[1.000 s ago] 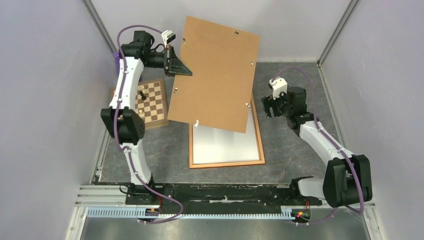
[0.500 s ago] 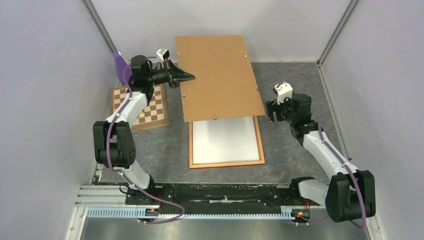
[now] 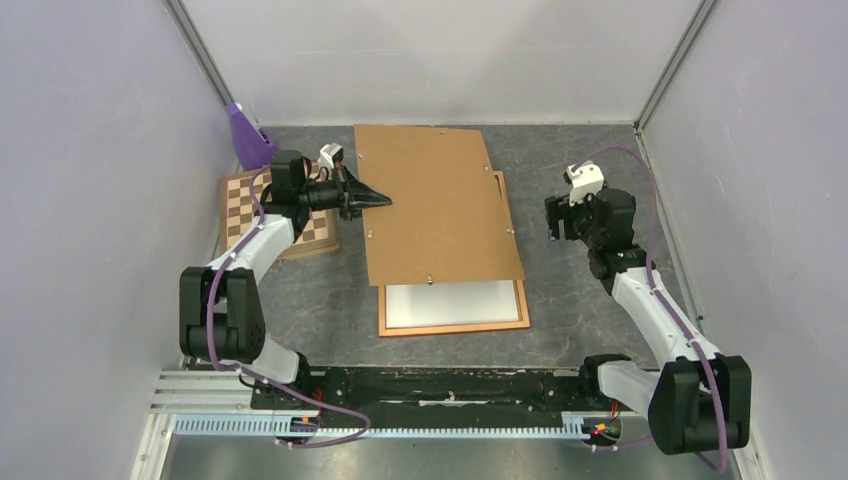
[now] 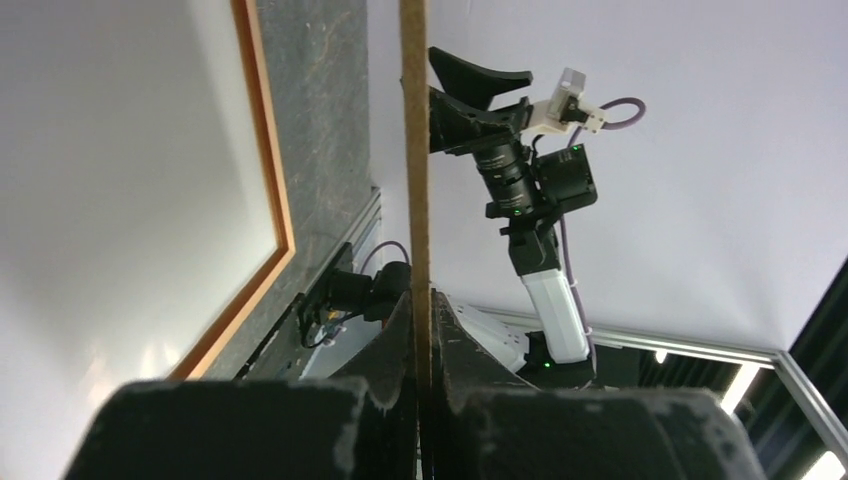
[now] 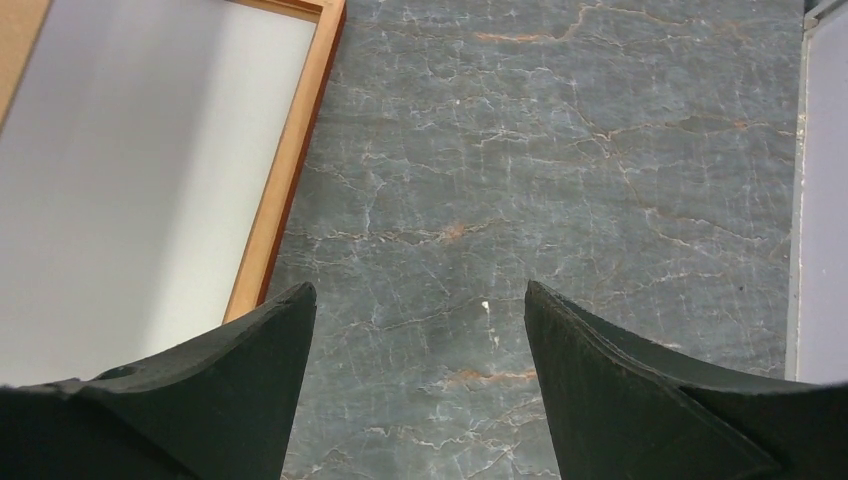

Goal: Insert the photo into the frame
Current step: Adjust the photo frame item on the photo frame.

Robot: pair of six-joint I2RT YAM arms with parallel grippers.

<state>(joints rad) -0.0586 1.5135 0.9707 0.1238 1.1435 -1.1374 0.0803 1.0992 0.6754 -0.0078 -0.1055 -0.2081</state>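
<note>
My left gripper [image 3: 383, 201] is shut on the left edge of a brown hardboard backing panel [image 3: 432, 205], which hangs high and nearly flat over the far part of the frame [image 3: 455, 328]. In the left wrist view the panel [image 4: 413, 150] shows edge-on between the shut fingers [image 4: 400, 330]. The orange-brown frame lies on the table with a white sheet [image 3: 450, 303] inside it, apparently the photo with its white back up; no print shows. My right gripper [image 3: 556, 222] hovers open and empty to the right of the frame, over bare table [image 5: 420, 300] beside the frame's rail [image 5: 290, 190].
A chessboard [image 3: 252, 205] with a few pieces lies left of the panel, under my left arm. A purple object [image 3: 245, 135] stands in the far left corner. Walls close in on both sides and behind; a metal rail [image 3: 450, 425] runs along the near edge.
My left arm has swung the backing panel down from a raised tilt to nearly flat over the frame. My right gripper has drawn back to the right, still open.
</note>
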